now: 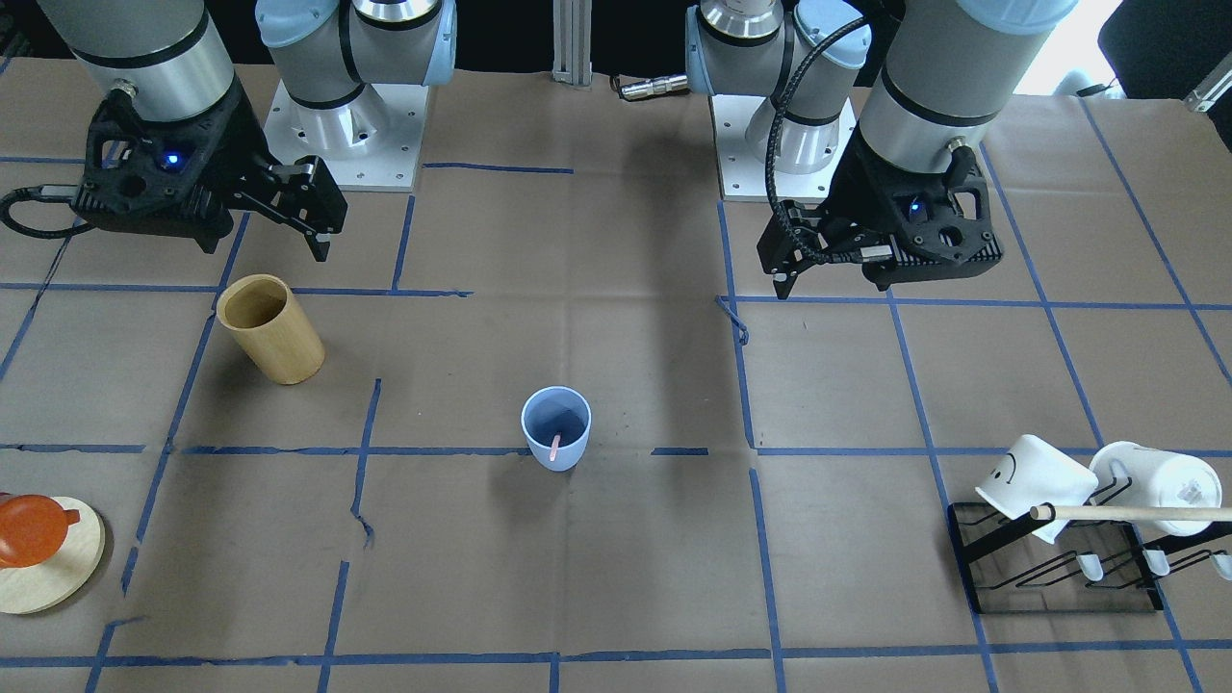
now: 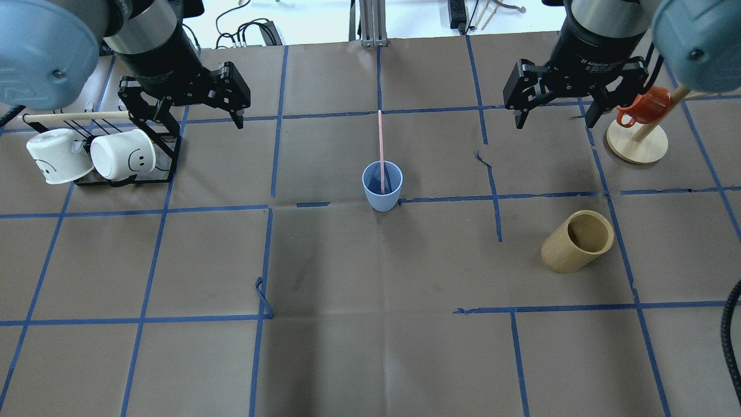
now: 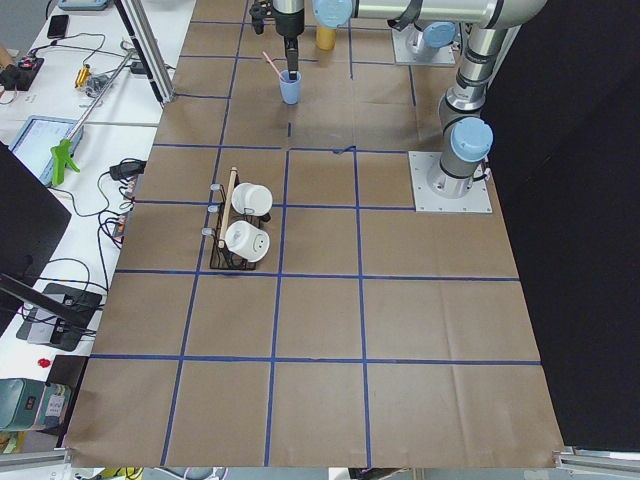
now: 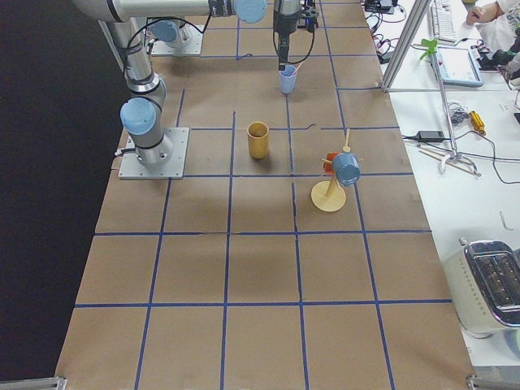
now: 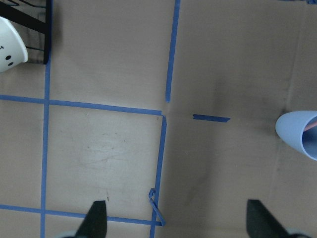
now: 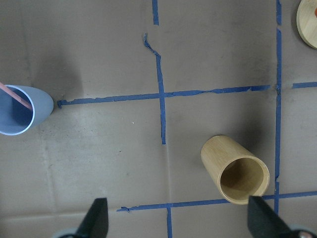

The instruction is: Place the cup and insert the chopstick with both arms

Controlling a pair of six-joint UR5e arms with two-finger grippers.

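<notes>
Blue cup (image 2: pixel 382 188) stands upright mid tabletop (image 2: pixel 370 347), the pink chopstick (image 2: pixel 380 145) inside, leaning long over its far rim. A jolt could tip that top-heavy load. Farther back, left fingers (image 5: pixel 96 220) and right fingers (image 6: pixel 96 218) hang spread, empty, well apart.

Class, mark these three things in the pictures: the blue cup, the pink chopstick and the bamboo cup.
blue cup (image 2: pixel 383 201): overhead exterior view, on its outer wall below the rim.
chopstick (image 2: pixel 380 139): overhead exterior view, on the shaft above the cup's rim.
bamboo cup (image 2: pixel 560 253): overhead exterior view, on its side wall.
</notes>
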